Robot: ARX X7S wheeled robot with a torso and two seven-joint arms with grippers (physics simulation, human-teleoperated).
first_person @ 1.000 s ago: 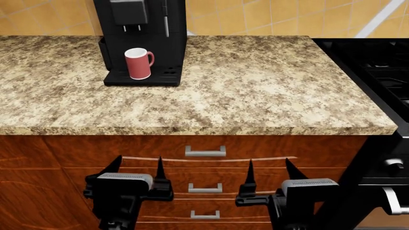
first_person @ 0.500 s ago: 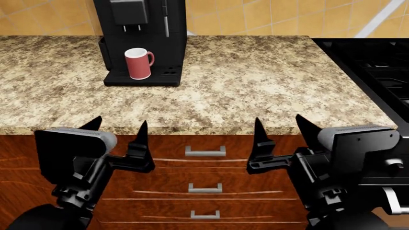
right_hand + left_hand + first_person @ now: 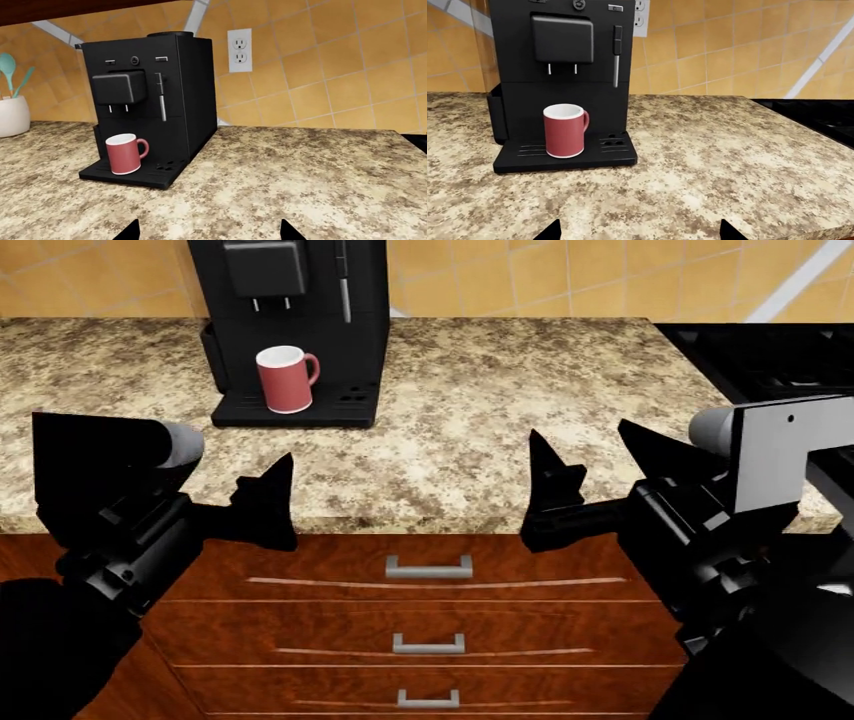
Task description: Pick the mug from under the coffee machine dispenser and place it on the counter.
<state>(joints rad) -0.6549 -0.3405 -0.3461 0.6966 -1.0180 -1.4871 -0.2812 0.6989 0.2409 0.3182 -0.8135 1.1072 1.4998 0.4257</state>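
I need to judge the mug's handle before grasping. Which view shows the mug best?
The left wrist view: the mug is largest there, handle in profile. The right wrist view shows it smaller, handle also clear. The head view shows it small, from above.

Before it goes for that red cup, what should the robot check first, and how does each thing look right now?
1. Mug upright on the machine's drip tray, under the coffee machine dispenser: ok.
2. Gap between mug rim and the nozzles, so it can be lifted out: ok.
3. Mug handle faces the stovetop side, free of the machine body: ok.
4. Left tool open and empty: ok.
5. Right tool open and empty: ok.
6. Bare counter beside the machine for setting the mug down: ok.
Neither tool is near the mug yet; both hang at the counter's front edge.
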